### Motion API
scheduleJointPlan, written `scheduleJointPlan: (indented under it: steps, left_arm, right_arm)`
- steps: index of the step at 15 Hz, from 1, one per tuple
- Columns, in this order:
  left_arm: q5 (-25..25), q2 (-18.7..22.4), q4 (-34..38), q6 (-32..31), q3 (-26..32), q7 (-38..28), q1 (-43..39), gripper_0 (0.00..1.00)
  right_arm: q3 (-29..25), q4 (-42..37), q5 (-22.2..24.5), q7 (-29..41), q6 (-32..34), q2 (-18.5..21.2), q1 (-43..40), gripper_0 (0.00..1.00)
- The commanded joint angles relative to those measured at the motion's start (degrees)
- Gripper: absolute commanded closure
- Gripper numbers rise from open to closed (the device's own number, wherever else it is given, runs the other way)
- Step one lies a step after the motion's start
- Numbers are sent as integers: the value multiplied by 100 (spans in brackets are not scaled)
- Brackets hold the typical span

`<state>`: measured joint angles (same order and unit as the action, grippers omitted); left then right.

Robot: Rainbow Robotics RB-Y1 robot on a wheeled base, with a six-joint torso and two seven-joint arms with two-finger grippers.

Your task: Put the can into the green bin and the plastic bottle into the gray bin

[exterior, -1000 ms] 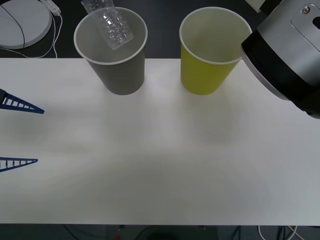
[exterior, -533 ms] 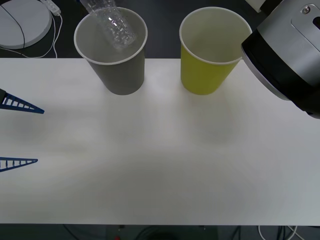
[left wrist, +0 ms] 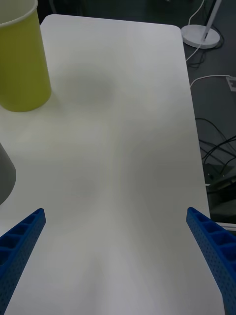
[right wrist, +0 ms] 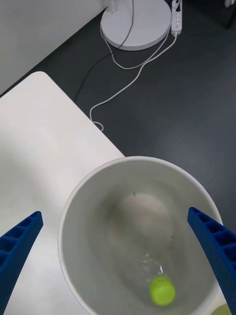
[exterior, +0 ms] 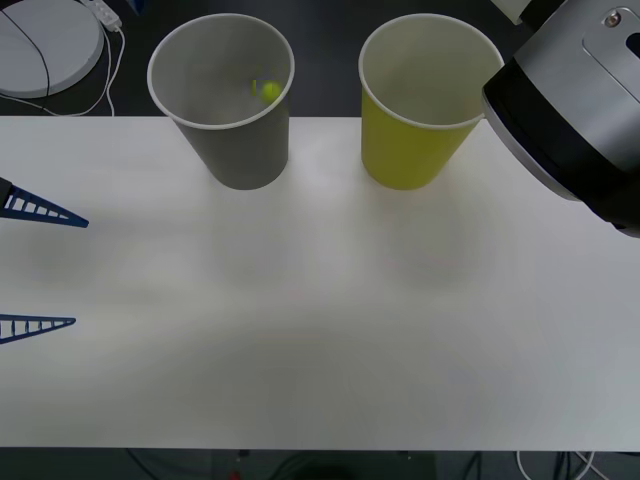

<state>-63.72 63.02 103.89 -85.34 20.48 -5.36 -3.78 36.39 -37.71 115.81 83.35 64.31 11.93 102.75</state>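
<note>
The gray bin stands at the table's back edge, left of the green bin. The plastic bottle lies inside the gray bin, and its lime-green cap shows against the bin's inner wall. My right gripper hangs open above the gray bin, with nothing between its fingers. My left gripper stays open at the table's left edge, high over bare tabletop. In its wrist view the green bin stands farther off. The can is out of view.
My right arm's large gray and black link overhangs the table beside the green bin. A white round base with cables sits on the dark floor behind the table. The white tabletop stretches in front of both bins.
The plastic bottle, tilted over the gray bin's rim before, has dropped fully inside it. The left gripper and both bins have not moved.
</note>
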Motion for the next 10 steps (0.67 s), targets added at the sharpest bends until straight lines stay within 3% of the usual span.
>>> scheduleJointPlan:
  steps: [1, 2, 7, 10]
  left_arm:
    - [0, 0, 0, 0, 0, 0, 0, 0]
    - [0, 0, 0, 0, 0, 0, 0, 0]
    - [0, 0, 0, 0, 0, 0, 0, 0]
    - [0, 0, 0, 0, 0, 0, 0, 0]
  right_arm:
    - [-71, 1, -85, -82, 11, 20, -9, 0]
    - [-115, 1, -129, -144, 37, 38, -9, 0]
    - [-132, 150, -1271, -970, 90, 372, -115, 0]
    - [-123, -158, -1781, -1374, 99, 688, -405, 0]
